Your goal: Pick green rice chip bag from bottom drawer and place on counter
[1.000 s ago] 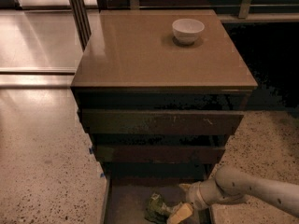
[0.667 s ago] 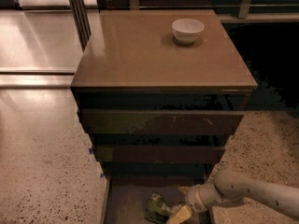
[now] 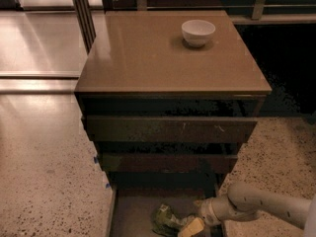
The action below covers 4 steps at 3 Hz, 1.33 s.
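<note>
The green rice chip bag (image 3: 164, 218) lies crumpled on the floor of the open bottom drawer (image 3: 133, 214) at the bottom of the view. My gripper (image 3: 190, 225) reaches in from the right on a pale arm and sits right at the bag's right side, with a yellowish fingertip (image 3: 191, 227) touching or overlapping it. The counter (image 3: 148, 58) is the glossy brown top of the cabinet.
A white bowl (image 3: 198, 32) stands at the back right of the counter. Two dark drawer fronts (image 3: 168, 130) sit above the open drawer. Speckled stone floor (image 3: 44, 172) lies to the left and right. A metal post (image 3: 81, 9) rises behind the cabinet's left corner.
My gripper and arm have shifted slightly down toward the bag. The bag has stayed in the drawer.
</note>
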Each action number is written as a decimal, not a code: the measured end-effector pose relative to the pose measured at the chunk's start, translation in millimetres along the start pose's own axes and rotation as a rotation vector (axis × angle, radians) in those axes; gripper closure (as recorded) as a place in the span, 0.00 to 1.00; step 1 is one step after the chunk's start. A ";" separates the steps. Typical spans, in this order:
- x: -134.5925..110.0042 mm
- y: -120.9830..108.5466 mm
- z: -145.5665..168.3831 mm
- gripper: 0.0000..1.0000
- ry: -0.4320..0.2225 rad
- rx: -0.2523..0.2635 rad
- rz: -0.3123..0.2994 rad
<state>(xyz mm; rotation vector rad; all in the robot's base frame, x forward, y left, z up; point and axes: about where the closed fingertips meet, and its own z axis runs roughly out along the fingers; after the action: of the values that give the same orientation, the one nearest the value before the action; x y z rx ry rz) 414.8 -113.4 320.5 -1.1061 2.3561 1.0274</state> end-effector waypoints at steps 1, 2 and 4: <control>25.8 -42.6 28.7 0.00 0.003 -0.023 0.021; 39.3 -87.1 48.1 0.00 -0.015 -0.008 0.046; 51.0 -140.9 78.5 0.00 -0.009 0.030 0.091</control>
<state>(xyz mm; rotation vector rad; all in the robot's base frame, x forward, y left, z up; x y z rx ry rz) 490.8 -143.7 172.5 -0.9888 2.4264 1.0218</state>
